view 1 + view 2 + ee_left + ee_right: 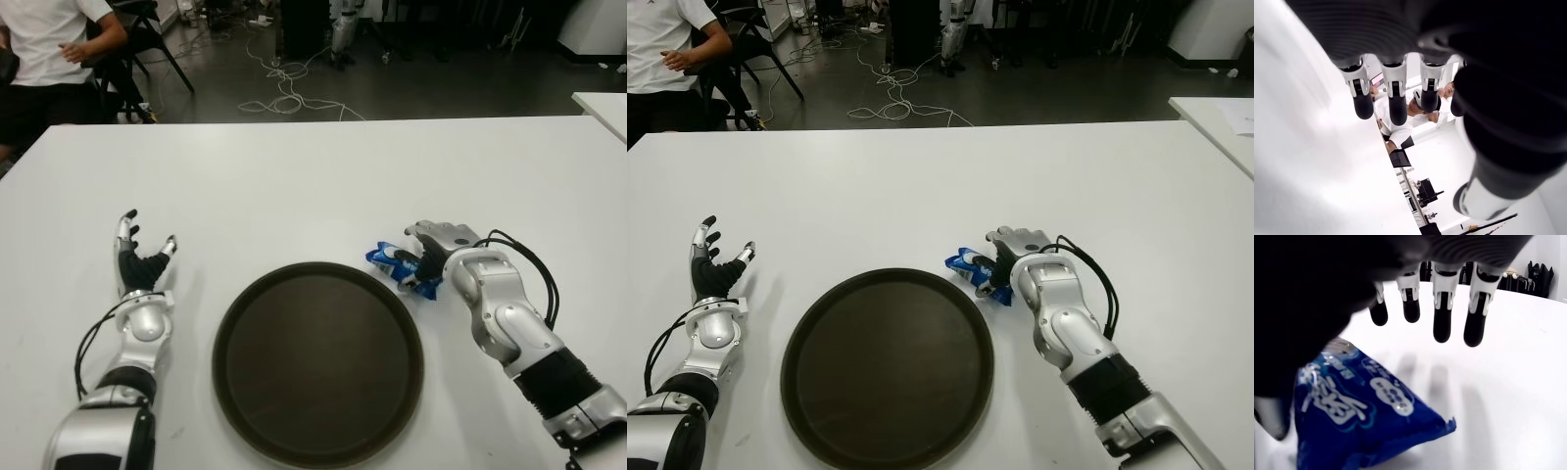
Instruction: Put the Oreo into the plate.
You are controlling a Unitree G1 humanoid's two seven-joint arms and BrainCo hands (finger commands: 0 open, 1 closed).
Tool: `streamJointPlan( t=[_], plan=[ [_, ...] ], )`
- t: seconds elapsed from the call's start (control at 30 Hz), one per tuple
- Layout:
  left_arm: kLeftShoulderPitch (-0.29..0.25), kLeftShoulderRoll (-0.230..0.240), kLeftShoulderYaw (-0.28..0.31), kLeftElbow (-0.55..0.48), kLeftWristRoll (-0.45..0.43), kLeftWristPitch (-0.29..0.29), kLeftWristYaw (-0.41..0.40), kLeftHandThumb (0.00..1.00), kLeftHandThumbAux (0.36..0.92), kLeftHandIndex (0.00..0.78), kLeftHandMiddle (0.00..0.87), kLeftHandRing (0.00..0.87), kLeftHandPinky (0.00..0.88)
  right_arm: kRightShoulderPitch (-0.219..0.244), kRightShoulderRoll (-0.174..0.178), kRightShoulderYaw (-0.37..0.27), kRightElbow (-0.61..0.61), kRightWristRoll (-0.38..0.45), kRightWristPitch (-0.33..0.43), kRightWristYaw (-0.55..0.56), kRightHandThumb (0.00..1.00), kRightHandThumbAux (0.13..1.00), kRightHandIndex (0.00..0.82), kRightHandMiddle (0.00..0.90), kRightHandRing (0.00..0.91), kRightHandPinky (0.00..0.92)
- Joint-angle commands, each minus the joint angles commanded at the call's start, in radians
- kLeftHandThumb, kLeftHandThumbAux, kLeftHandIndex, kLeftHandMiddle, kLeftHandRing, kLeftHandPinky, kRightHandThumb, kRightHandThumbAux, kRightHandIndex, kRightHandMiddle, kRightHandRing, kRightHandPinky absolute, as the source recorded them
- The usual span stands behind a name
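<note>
The Oreo [395, 262] is a blue packet lying on the white table, just off the upper right rim of the round dark plate [318, 362]. My right hand [433, 243] hovers over the packet's right end. In the right wrist view its fingers [1442, 316] stretch out straight above the Oreo [1361, 411] without closing on it, and the thumb shows beside the packet's edge. The plate holds nothing. My left hand [143, 260] shows left of the plate with its fingers [1396, 95] spread, holding nothing.
The white table [313, 186] runs far back beyond the plate. A person in a white shirt [44, 44] sits past its far left corner. Cables [284, 93] lie on the dark floor behind. Another white table [602, 108] stands at the right.
</note>
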Motion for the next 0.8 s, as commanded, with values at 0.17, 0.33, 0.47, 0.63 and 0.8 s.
streamJointPlan(
  t=[0.17, 0.33, 0.47, 0.63, 0.8],
  plan=[
    [0.0, 0.003, -0.005, 0.002, 0.009, 0.004, 0.011, 0.058, 0.812, 0.08, 0.083, 0.102, 0.124, -0.004, 0.002, 0.0, 0.02, 0.004, -0.006, -0.023, 0.0, 0.559, 0.056, 0.118, 0.142, 0.209],
    [0.0, 0.002, -0.005, 0.004, 0.01, 0.004, 0.014, 0.067, 0.796, 0.09, 0.09, 0.107, 0.136, -0.008, 0.003, 0.002, 0.034, 0.01, -0.009, -0.031, 0.0, 0.563, 0.05, 0.114, 0.134, 0.206],
    [0.001, 0.002, -0.006, 0.004, 0.013, 0.004, 0.02, 0.056, 0.799, 0.093, 0.106, 0.125, 0.144, -0.012, 0.004, 0.005, 0.04, 0.009, -0.008, -0.024, 0.0, 0.542, 0.047, 0.112, 0.124, 0.185],
    [0.001, 0.0, -0.004, 0.003, 0.01, 0.004, 0.019, 0.042, 0.804, 0.091, 0.11, 0.126, 0.14, -0.016, 0.003, 0.008, 0.054, 0.018, -0.017, -0.023, 0.0, 0.53, 0.048, 0.113, 0.116, 0.165],
    [0.002, 0.0, -0.005, 0.001, 0.009, 0.003, 0.016, 0.054, 0.795, 0.089, 0.099, 0.115, 0.132, -0.016, -0.001, 0.01, 0.049, 0.031, -0.025, 0.0, 0.0, 0.523, 0.053, 0.123, 0.122, 0.162]
  ],
)
